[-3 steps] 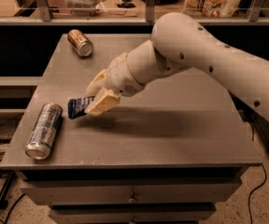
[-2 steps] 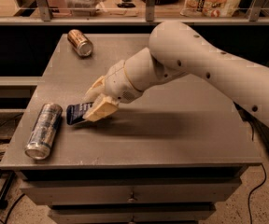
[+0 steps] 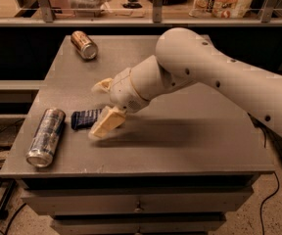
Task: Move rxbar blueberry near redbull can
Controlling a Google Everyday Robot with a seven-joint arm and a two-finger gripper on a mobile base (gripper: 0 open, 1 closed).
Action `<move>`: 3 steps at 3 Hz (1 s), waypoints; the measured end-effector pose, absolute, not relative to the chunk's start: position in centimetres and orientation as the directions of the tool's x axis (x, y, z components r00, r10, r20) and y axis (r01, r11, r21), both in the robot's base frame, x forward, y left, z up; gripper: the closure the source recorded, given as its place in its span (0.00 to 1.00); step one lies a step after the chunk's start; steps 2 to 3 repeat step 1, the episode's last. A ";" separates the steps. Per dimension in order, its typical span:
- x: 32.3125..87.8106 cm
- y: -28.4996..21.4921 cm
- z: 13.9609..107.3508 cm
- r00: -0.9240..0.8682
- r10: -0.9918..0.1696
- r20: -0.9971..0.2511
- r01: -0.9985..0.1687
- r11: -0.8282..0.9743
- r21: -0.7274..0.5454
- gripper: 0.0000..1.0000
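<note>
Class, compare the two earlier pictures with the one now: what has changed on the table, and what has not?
The gripper brought the rxbar blueberry a little lower; the bar now seems to lie flat beside the redbull can. The fingers look spread wider, so it was probably let go. The redbull can and the brown can stayed put.

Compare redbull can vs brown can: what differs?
The redbull can is silver-blue and longer; the brown can is copper and shorter. The redbull can lies front left, beside the rxbar blueberry at the pincer; the brown can lies at the back left. Both lie on their sides.
</note>
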State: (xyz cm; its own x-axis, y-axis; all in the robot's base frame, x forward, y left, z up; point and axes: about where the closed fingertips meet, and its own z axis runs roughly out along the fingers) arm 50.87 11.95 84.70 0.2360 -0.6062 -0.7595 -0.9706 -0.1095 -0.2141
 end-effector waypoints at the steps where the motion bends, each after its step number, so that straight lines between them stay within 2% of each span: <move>1: 50.8 12.0 84.7 0.237 -0.606 -0.759 -0.971 -0.110 -0.214 0.00; 3: 50.8 12.0 84.7 0.237 -0.606 -0.759 -0.971 -0.110 -0.214 0.00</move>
